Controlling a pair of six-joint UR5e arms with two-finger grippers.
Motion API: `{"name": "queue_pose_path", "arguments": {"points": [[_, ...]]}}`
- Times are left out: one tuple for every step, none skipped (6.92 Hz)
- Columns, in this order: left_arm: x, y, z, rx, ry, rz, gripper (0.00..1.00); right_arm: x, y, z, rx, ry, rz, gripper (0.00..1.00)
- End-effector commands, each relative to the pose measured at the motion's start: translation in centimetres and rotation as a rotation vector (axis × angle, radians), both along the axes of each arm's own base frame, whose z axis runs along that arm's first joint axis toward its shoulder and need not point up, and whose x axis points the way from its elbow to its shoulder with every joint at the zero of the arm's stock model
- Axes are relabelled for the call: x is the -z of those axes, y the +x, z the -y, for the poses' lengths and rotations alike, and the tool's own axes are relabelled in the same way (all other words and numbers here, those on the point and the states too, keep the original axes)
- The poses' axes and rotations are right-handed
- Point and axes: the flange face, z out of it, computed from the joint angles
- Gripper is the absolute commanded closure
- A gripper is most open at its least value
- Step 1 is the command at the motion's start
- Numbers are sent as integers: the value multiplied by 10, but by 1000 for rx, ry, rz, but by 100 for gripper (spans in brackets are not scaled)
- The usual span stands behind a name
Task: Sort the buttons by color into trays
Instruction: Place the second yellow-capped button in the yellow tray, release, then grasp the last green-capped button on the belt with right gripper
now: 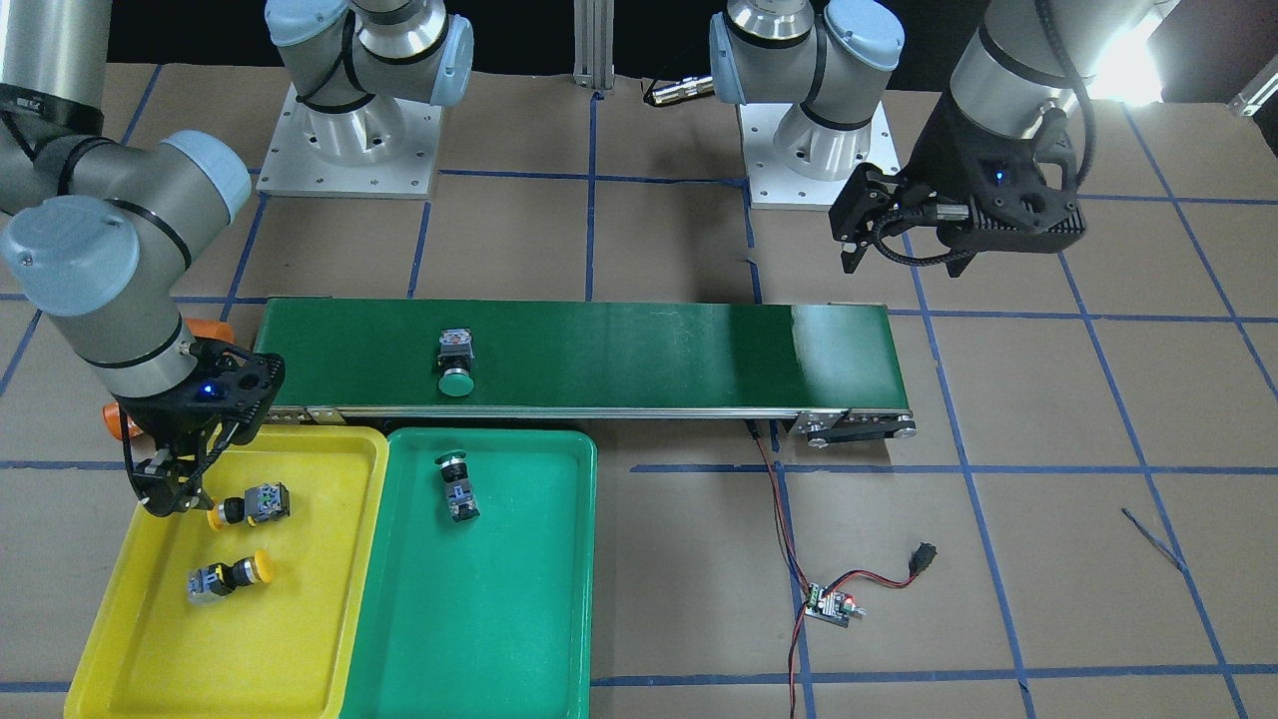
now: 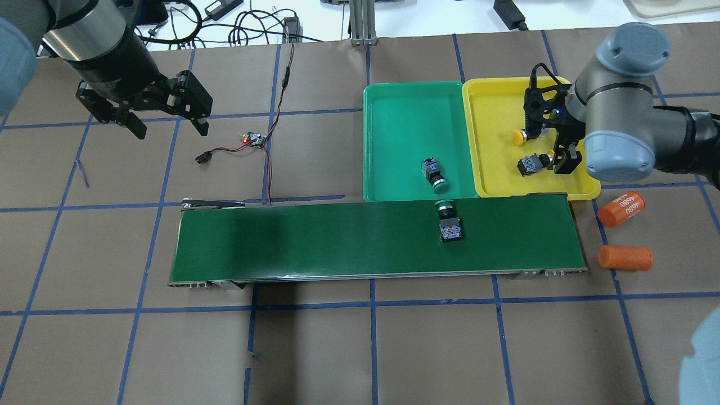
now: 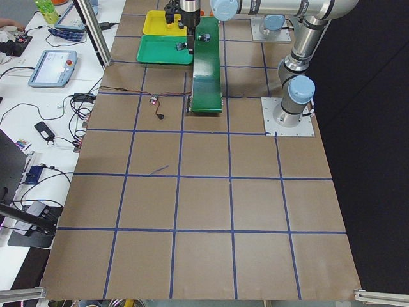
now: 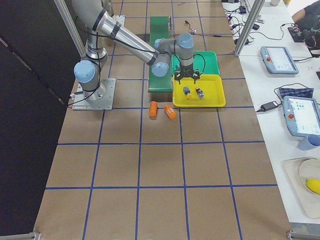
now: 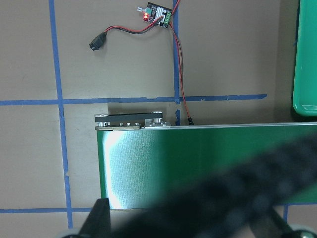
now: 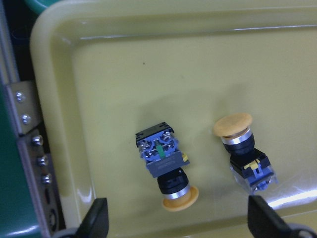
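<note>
- Right end effector: fingers apart, empty, low over the yellow tray.
- First yellow button: on its side in the yellow tray, just beside that end effector.
- Second yellow button: same tray, on its side.
- Tray green button: on its side in the green tray.
- Belt green button: on the conveyor belt, near the trays.
- Left end effector: fingers apart, empty, above the counter, well apart from the trays.

We can read one marking only: "4680", in white on the orange cylinder lying nearest the yellow tray. Nothing else is legible.
</note>
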Motion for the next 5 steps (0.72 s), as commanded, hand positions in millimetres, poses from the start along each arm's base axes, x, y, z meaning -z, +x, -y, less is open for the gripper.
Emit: {"name": "queue_pose_path", "arguments": {"points": [[0, 0, 0, 0, 0, 0, 0, -21, 28, -31, 230, 26, 42, 0], [0, 0, 0, 0, 0, 0, 0, -27, 55, -43, 295, 10, 57, 0], [0, 1, 0, -2, 0, 0, 0, -30, 76, -54, 356, 0, 69, 0], [0, 0, 0, 0, 0, 0, 0, -25, 89, -61, 393, 8, 75, 0], [0, 0, 0, 0, 0, 0, 0, -22, 92, -65, 475, 16, 84, 0]]}}
